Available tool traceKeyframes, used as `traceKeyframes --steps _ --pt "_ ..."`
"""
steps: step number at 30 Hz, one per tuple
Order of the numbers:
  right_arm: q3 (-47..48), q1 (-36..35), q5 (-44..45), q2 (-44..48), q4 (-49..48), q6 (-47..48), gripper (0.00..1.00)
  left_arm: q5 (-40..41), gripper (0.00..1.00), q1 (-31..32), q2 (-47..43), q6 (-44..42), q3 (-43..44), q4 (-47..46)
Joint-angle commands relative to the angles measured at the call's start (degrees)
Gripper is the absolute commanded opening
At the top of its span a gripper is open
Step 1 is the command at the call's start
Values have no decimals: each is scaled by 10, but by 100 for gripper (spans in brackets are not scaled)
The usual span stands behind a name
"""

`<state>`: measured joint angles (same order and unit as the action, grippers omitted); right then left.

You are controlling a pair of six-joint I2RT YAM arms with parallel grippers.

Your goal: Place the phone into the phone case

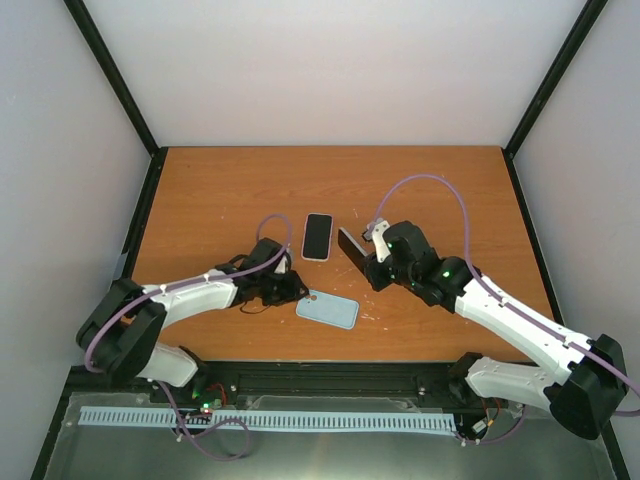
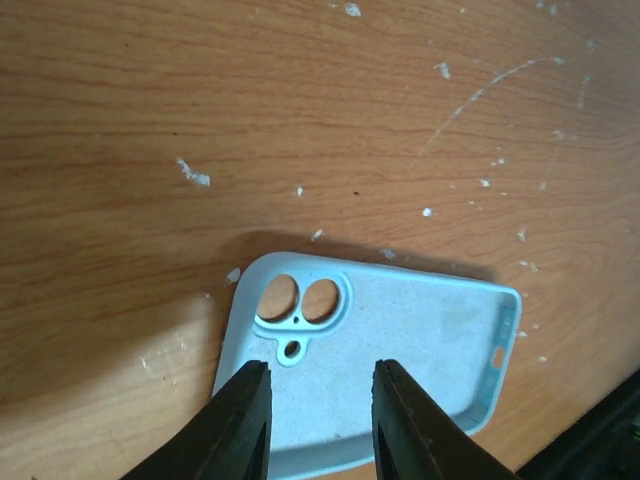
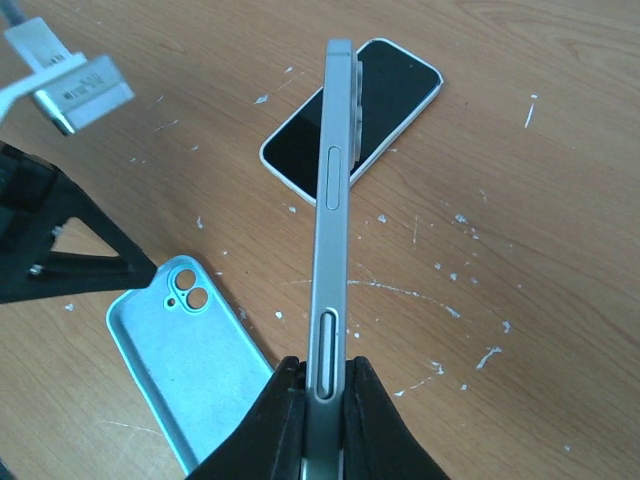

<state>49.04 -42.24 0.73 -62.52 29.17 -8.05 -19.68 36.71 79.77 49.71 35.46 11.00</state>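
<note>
- Two phones: grey phone (image 3: pixel 331 200) pinched edge-on in my right pincer (image 3: pixel 322 385), second phone (image 1: pixel 318 236) flat on table (image 1: pixel 220 180).
- One blue case (image 2: pixel 410 340), empty; my left pincer (image 2: pixel 320 400) gapes above it.

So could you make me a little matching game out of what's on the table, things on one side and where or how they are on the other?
Things:
1. case
2. grey phone
3. white-rimmed phone
4. left pincer

States:
A. lying flat, screen up
B. open, just over the case
C. held on edge in the right pincer
D. light blue, hollow side up

Pairs: 1-D, 2-C, 3-A, 4-B
</note>
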Motion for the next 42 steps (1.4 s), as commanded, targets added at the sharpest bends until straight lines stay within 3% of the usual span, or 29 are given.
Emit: traceKeyframes --steps 1,6,18,29,35,40,42 --pt "15 10 -19 6 -19 -20 3 82 28 30 35 -22 36 38" --pt "10 15 -32 14 -27 -25 3 121 25 46 48 -25 43 53" --pt "5 25 -33 23 -28 -28 3 122 21 53 63 -52 32 43" --pt "-12 27 -42 33 -44 -40 3 166 2 54 49 -122 60 95" --pt "-13 27 -126 66 -32 -87 3 221 0 54 56 -213 109 150" --pt "-24 27 -120 115 -10 -116 3 209 0 53 1 -353 100 114" --pt "-32 27 -130 129 -11 -132 3 168 0 54 -39 -413 82 77"
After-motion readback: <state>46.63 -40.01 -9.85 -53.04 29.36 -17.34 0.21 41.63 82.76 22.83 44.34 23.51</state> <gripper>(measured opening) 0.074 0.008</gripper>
